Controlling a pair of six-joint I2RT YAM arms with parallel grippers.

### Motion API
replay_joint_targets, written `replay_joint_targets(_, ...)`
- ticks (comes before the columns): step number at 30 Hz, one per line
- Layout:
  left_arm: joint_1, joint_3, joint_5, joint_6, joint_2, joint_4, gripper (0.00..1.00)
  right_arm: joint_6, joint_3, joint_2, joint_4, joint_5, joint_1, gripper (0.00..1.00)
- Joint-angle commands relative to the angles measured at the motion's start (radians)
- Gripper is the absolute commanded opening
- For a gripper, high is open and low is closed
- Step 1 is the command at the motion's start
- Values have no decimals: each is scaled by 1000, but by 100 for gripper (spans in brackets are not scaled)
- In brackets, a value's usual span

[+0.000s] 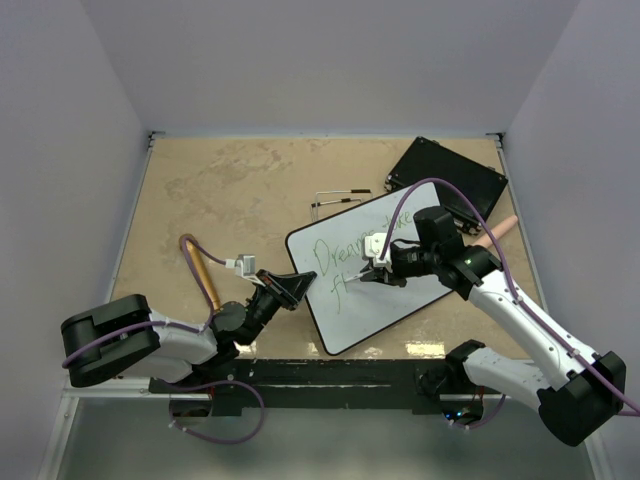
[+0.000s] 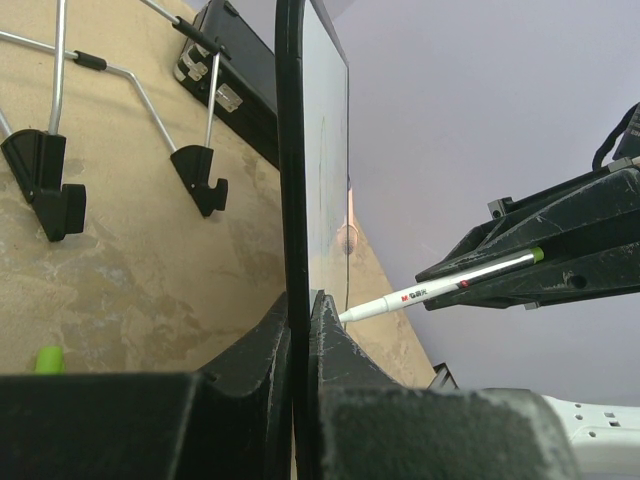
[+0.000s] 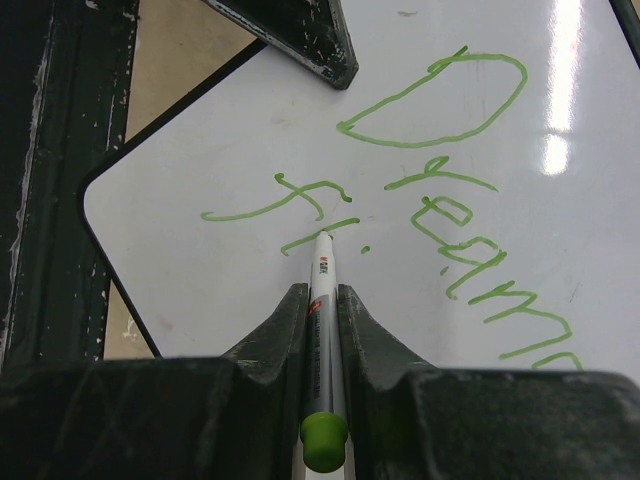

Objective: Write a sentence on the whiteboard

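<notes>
The whiteboard [image 1: 390, 270] lies tilted on the table, with green writing on it, "Dream" on the first line and a few strokes below. My left gripper [image 1: 292, 285] is shut on the whiteboard's left edge [image 2: 290, 200]; the jaws pinch the black frame. My right gripper [image 1: 372, 272] is shut on a white marker [image 3: 324, 300] with a green end. The marker tip touches the whiteboard [image 3: 200, 260] at a green stroke on the second line. The marker also shows in the left wrist view [image 2: 440, 287], its tip at the board face.
A black case [image 1: 447, 177] lies at the back right, partly under the whiteboard's corner. A wire stand [image 1: 338, 198] with black feet [image 2: 40, 180] lies behind the whiteboard. A green cap [image 2: 48, 358] lies on the table. A gold tube [image 1: 205, 275] lies at left.
</notes>
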Motion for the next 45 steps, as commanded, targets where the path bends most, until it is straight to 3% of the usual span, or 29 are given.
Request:
replay_joint_targets(1, -1, -9, 9, 130, 16, 49, 0, 11, -9, -4, 25, 38, 3, 0)
replay_joint_targets(30, -1, -11, 3, 136, 7, 40, 0, 22, -3, -14, 31, 77, -2, 0)
replay_joint_targets(45, 0, -9, 4, 136, 9, 38, 0, -41, 0, -2, -33, 20, -4, 0)
